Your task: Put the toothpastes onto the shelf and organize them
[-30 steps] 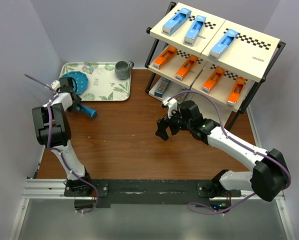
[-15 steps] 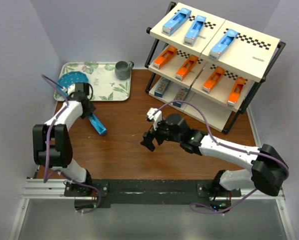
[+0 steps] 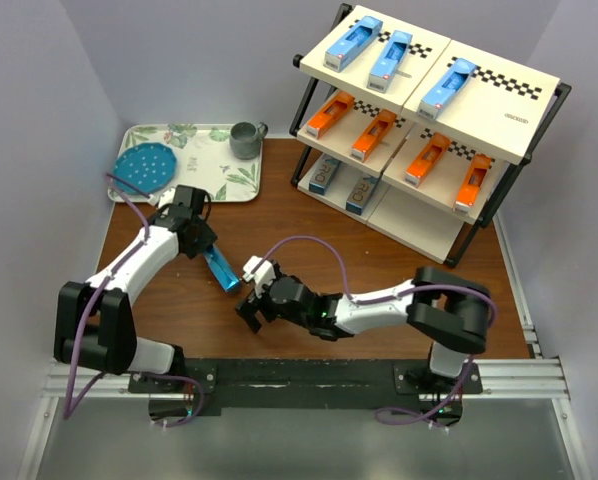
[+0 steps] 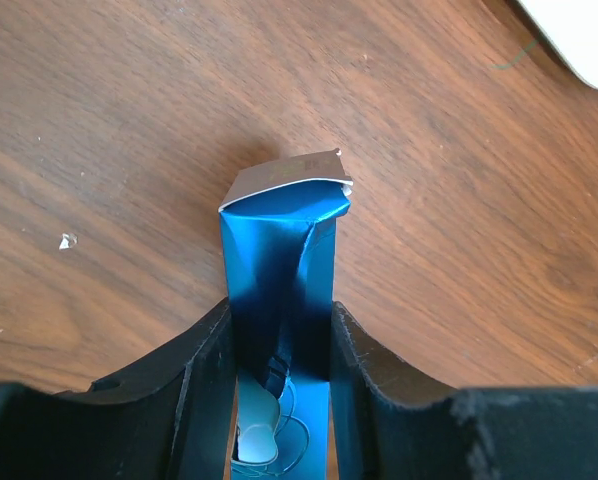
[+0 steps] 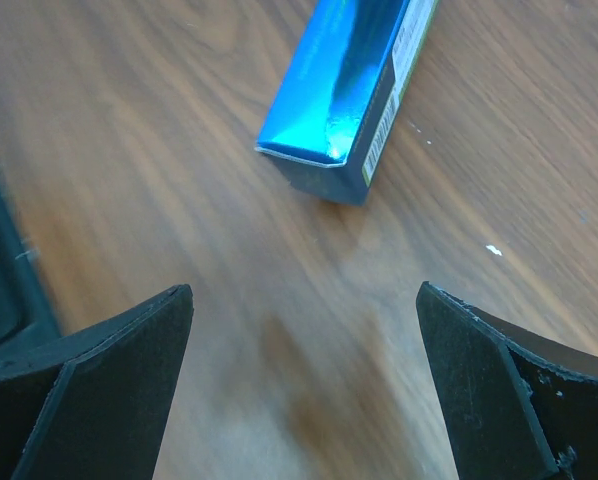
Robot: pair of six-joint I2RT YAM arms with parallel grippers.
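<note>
My left gripper is shut on a blue toothpaste box and holds it low over the wooden table; the box fills the space between its fingers in the left wrist view. My right gripper is open and empty just right of that box's free end, which shows in the right wrist view. The shelf stands at the back right. Three blue boxes lie on its top tier, several orange boxes on the middle tier, and two grey-and-teal boxes on the bottom tier.
A leaf-patterned tray at the back left holds a blue perforated disc and a grey mug. Grey walls close in the left, back and right. The arm bases sit on the black rail at the near edge.
My left gripper carried the blue box from beside the tray toward the table's middle front. My right arm swung from near the shelf down and left, ending close to the box.
</note>
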